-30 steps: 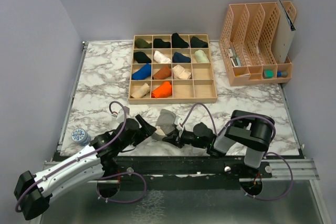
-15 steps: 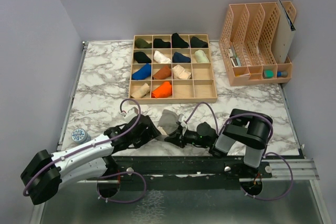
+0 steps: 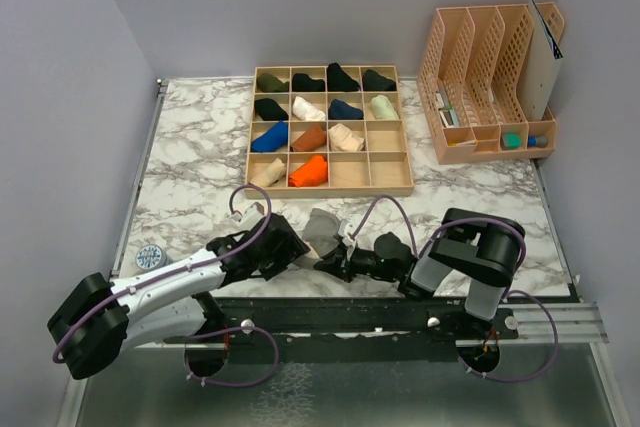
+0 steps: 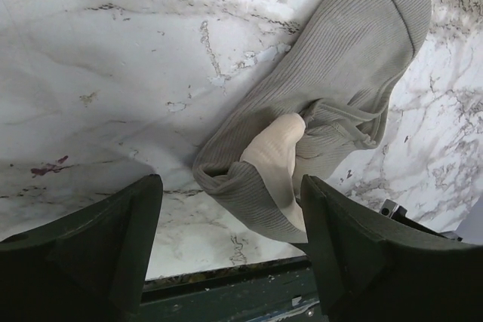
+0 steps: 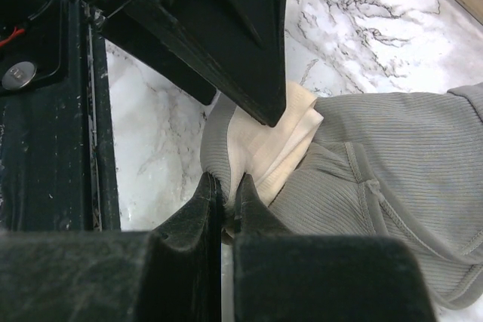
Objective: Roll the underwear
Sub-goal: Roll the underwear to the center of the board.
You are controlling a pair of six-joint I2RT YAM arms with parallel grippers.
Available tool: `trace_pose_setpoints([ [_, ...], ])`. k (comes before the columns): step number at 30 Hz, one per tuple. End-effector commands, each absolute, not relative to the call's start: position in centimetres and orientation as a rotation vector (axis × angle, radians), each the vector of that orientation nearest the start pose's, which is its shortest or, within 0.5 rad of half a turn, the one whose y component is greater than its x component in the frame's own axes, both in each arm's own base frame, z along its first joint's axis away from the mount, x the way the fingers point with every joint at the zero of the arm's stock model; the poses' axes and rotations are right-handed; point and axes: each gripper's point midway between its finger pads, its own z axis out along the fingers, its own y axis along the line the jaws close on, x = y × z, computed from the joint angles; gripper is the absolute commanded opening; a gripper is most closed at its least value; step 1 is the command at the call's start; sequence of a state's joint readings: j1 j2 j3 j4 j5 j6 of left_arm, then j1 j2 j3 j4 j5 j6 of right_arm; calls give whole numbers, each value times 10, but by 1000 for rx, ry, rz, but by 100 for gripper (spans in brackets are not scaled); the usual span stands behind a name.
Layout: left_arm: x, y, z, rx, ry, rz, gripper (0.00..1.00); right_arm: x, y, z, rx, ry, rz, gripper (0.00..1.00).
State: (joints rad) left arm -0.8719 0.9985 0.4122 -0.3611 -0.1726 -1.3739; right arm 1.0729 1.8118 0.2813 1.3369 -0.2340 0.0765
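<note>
The grey underwear (image 3: 320, 231) lies on the marble table (image 3: 190, 162) close to the near edge, between the two grippers and well short of the wooden tray (image 3: 330, 191) of rolled pieces.

R gripper (image 5: 225, 186) has its fingers pressed together, pinching the grey hem just beside the cream band (image 5: 273, 138). That probably pins this end so the cloth can't slide while the other arm works.

L gripper (image 4: 230, 183) hangs above the same end with its fingers spread wide, one each side of the folded corner, touching nothing. It looks lined up to take or tuck that corner.

Long axis: in the L wrist view the garment (image 4: 343, 88) runs diagonally from the bunched, band-showing end near the table edge out to a flatter, rounded end pointing away toward the tray. The top view is too small to confirm the exact angle. Part-folded, not yet a tight roll.
</note>
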Motion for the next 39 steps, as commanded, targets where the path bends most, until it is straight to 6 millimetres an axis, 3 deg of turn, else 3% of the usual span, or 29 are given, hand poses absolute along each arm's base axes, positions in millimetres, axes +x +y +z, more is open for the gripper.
trace_pose_setpoints([
  [1,164,-204,35,-769,2522,-660,74,141,350,24,-1100,1595,990,1],
  [9,168,-201,19,-731,2546,-560,63,140,349,22,-1106,1587,989,1],
  [15,163,-199,11,-697,2591,-522,32,143,347,22,-1088,1591,972,1],
  [21,168,-196,25,-651,2554,-520,0,143,345,22,-1037,1611,992,1],
  [23,170,-199,29,-636,2554,-529,0,140,346,23,-1013,1629,1027,1],
  [27,170,-202,34,-608,2577,-512,21,136,347,25,-914,1701,1109,1],
  [29,170,-200,35,-608,2575,-501,26,135,346,26,-852,1735,1145,0],
  [34,173,-199,44,-618,2533,-551,48,136,333,26,-631,1805,1221,1],
  [39,177,-201,52,-584,2521,-569,62,141,323,20,-464,1878,1244,0],
])
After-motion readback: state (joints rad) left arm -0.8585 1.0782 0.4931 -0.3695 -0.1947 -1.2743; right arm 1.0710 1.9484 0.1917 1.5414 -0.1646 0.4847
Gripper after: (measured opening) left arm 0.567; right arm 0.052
